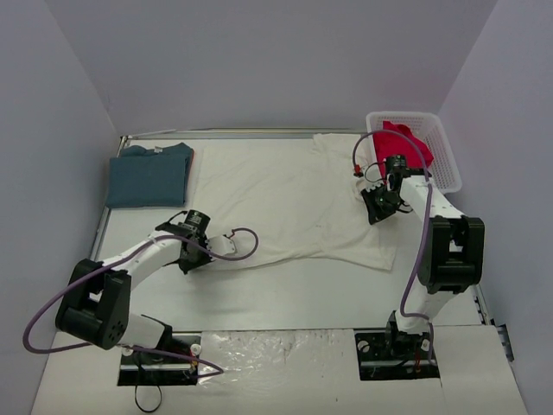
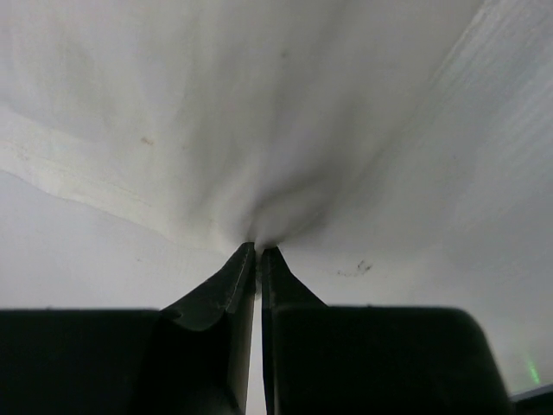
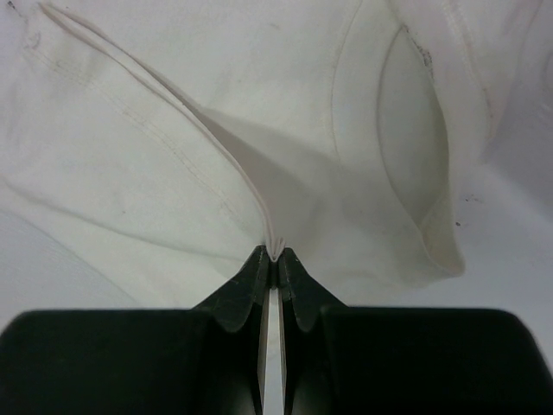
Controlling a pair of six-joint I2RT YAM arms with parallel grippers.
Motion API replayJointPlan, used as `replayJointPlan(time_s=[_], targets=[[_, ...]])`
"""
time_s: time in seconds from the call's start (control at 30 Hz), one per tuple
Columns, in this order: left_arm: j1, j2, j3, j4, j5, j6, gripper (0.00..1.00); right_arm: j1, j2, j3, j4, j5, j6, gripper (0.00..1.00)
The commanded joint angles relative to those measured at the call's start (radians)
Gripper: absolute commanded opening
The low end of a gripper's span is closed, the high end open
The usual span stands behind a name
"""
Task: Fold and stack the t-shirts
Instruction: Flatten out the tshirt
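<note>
Pale lilac walls close in your white table [image 1: 285, 298] on three sides.

- The cream-white t-shirt [image 1: 294, 199] lies spread flat over the middle of the surface, running from the far edge toward the centre.
- Your left gripper [image 2: 259, 251] sits low at the shirt's near-left hem. Its jaws are pressed almost together, and the cloth puckers into the tips, so it has a pinch of the cream-white fabric.
- Your right gripper [image 3: 274, 253] is at the shirt's right side, by the sleeve. Its jaws are closed on a stitched edge, and you can see a ridge of cloth rising from the tips in the right wrist view.
- The teal-blue t-shirt [image 1: 149, 177] lies folded at the far-left corner, just beside the cream-white one.
- The red t-shirt [image 1: 406, 138] lies bunched in the white lattice basket [image 1: 445, 169] at the far-right corner.
</note>
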Motion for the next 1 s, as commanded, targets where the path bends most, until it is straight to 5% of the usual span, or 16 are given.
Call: replayJointPlan(time_s=[0.0,0.43,0.97], targets=[[0.030,-0.083,0.106,-0.123,0.057,-0.012,0.02,-0.007,-0.082,0.006,-0.034,0.000,0.000,0.00],[0.264,-0.388,0.647,-0.412,0.232,-0.162,0.02,-0.011,-0.464,0.192,-0.213,-0.064,0.010,0.00],[0.267,-0.428,0.820,-0.463,0.246,-0.297,0.02,-0.013,-0.624,0.537,-0.323,-0.149,0.112,0.00]])
